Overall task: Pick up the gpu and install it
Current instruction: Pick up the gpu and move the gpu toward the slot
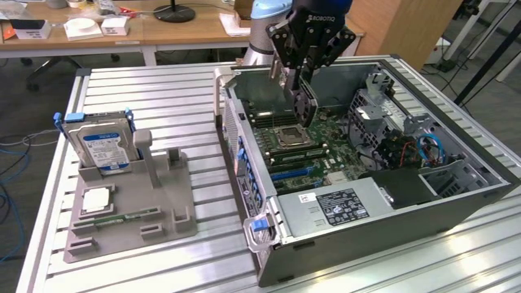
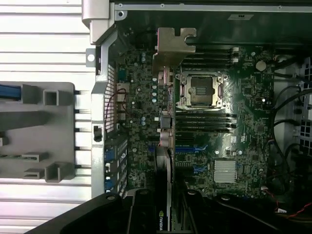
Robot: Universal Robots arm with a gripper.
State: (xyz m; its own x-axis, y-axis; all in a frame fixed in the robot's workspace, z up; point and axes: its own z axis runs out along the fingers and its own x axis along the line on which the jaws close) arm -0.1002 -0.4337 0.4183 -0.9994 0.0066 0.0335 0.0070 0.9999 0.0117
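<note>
My gripper [image 1: 299, 78] is shut on the gpu [image 1: 303, 105], a thin dark card that hangs upright on its edge below the fingers, inside the open computer case [image 1: 476, 160]. The card hovers above the motherboard [image 1: 313, 143], near the processor socket [image 1: 291, 135]. In the wrist view the gpu [image 2: 165, 158] appears edge-on, running from between the jaws of my gripper [image 2: 165, 212] out to its silver bracket [image 2: 171, 46], which is near the case's rear wall. It lies over the board beside the socket [image 2: 201, 90]. The card does not touch the board.
The case lies open on a slatted aluminium table [image 1: 155, 97]. At the exterior view's left, a grey fixture [image 1: 163, 195] holds a hard drive [image 1: 102, 145], a processor chip [image 1: 95, 200] and a green memory stick [image 1: 122, 217]. Cables [image 1: 427, 149] and a power supply [image 1: 338, 204] occupy the case's near end.
</note>
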